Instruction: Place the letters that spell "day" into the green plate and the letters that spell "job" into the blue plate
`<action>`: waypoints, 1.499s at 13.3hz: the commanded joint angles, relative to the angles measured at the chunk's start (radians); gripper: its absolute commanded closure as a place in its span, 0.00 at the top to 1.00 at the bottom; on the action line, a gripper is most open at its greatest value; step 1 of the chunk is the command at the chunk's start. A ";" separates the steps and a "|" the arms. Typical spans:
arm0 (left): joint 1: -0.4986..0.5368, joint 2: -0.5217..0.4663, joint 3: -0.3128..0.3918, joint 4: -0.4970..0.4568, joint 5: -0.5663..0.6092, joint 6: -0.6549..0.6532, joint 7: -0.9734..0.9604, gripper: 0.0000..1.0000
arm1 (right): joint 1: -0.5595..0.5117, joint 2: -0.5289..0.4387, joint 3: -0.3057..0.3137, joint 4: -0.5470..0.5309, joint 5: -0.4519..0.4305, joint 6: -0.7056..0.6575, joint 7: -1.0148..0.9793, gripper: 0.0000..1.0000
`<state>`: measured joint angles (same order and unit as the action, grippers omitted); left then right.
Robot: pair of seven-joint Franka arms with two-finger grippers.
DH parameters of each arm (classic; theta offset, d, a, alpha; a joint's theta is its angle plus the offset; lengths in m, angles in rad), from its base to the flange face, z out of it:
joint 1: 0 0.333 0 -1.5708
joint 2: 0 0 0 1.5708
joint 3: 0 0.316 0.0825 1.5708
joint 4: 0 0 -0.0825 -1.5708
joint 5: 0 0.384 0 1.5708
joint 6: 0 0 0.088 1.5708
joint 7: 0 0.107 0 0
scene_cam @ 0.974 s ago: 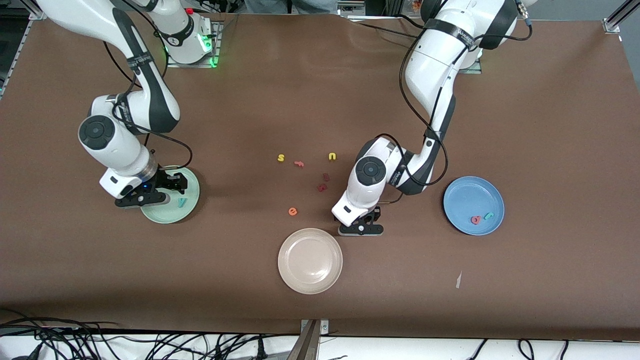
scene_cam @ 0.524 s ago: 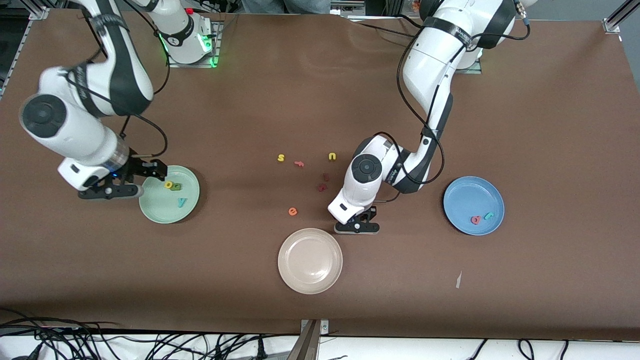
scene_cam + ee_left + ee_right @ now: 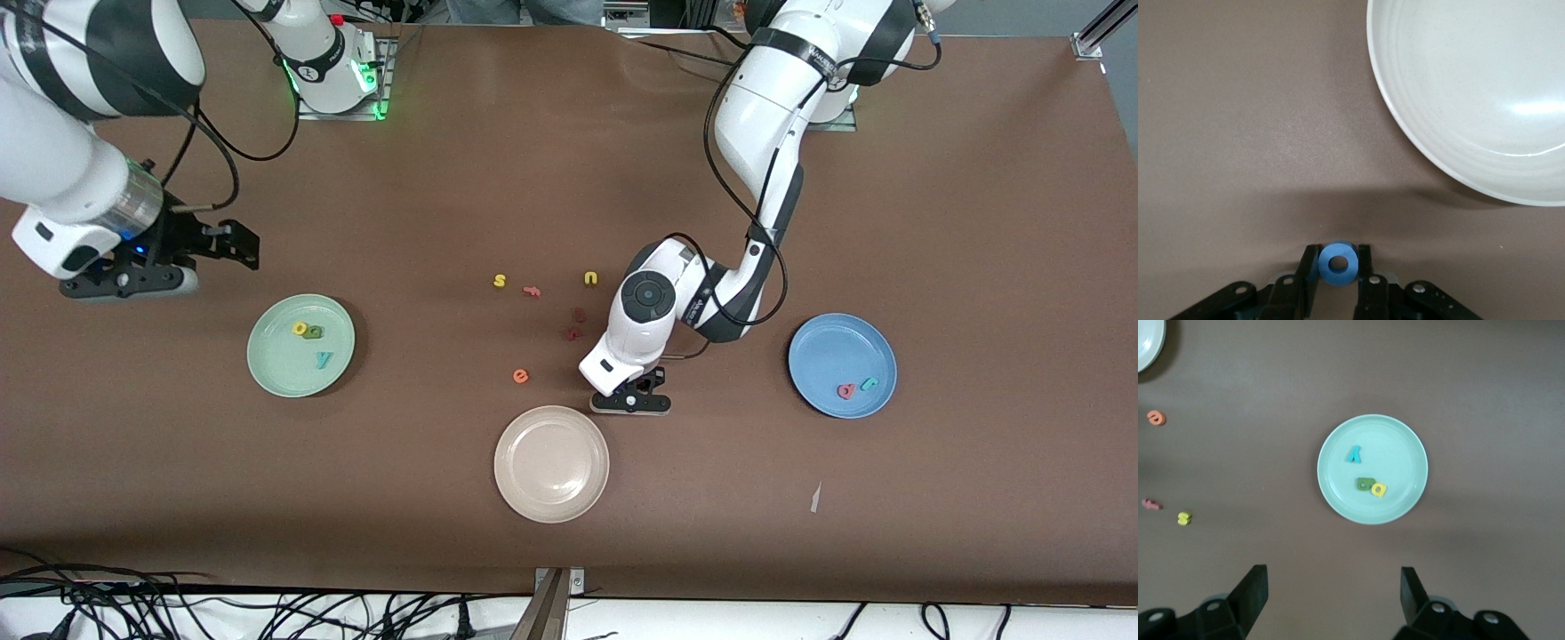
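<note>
While pinching the o (image 3: pixel 1323 265) on the table (image 3: pixel 569 160), just beside the beige plate (image 3: pixel 551 511) at its edge toward the left arm's end: left gripper (image 3: pixel 631 393), fingers pressed on both sides of the ring, apparently not yet lifted. Right gripper (image 3: pixel 235 246) still rising, fingers wide apart and empty, up over bare table toward the right arm's end from the beige plate. Green plate (image 3: pixel 267 373), toward that same end from the beige plate and a little farther from the camera, holding a (image 3: pixel 300 328), d (image 3: pixel 313 332) and y (image 3: pixel 324 358); "day" likely complete. Blue plate (image 3: pixel 822 338), toward the left arm's end from the beige plate, holding only b (image 3: pixel 845 390) and j (image 3: pixel 869 383). Step in hand, probably: picking the last letter of "job". Next: lift straight up, carry over the blue plate, release low over a bare part. Small light foam, so gentle but sure grip needed.
</note>
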<state>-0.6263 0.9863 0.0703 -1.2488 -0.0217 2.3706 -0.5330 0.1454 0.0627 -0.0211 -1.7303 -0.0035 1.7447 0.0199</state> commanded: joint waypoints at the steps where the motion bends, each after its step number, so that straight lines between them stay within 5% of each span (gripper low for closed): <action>1: 0.031 -0.055 0.006 -0.003 0.025 -0.129 0.108 0.00 | -0.001 -0.030 -0.003 0.020 0.020 -0.071 -0.026 0.89; 6: 0.177 -0.334 0.003 -0.292 0.014 -0.202 0.387 0.00 | 0.000 -0.031 -0.008 0.037 0.022 -0.076 -0.028 0.93; 10: 0.292 -0.494 0.003 -0.617 0.020 0.025 0.592 0.00 | -0.001 -0.029 -0.011 0.044 0.014 -0.076 -0.028 0.98; 15: 0.454 -0.568 0.000 -0.748 0.008 0.036 0.830 0.01 | -0.001 -0.017 -0.034 0.072 0.010 -0.074 -0.028 1.00; 16: 0.456 -0.566 0.002 -0.748 0.008 0.024 0.828 0.18 | -0.001 -0.015 -0.034 0.077 0.010 -0.074 -0.028 1.00; 17: 0.455 -0.564 0.002 -0.744 0.005 0.003 0.802 0.69 | -0.001 -0.008 -0.034 0.077 0.010 -0.076 -0.028 1.00; 18: 0.455 -0.564 0.002 -0.727 0.002 -0.023 0.780 1.00 | 0.000 -0.004 -0.034 0.077 0.010 -0.076 -0.026 1.00; 20: 0.458 -0.568 0.005 -0.614 -0.029 -0.184 0.763 1.00 | 0.000 0.000 -0.034 0.078 0.010 -0.076 -0.026 1.00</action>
<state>-0.1687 0.4469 0.0786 -1.9447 -0.0249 2.3259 0.2517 0.1458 0.0424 -0.0533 -1.6865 -0.0030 1.6899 0.0110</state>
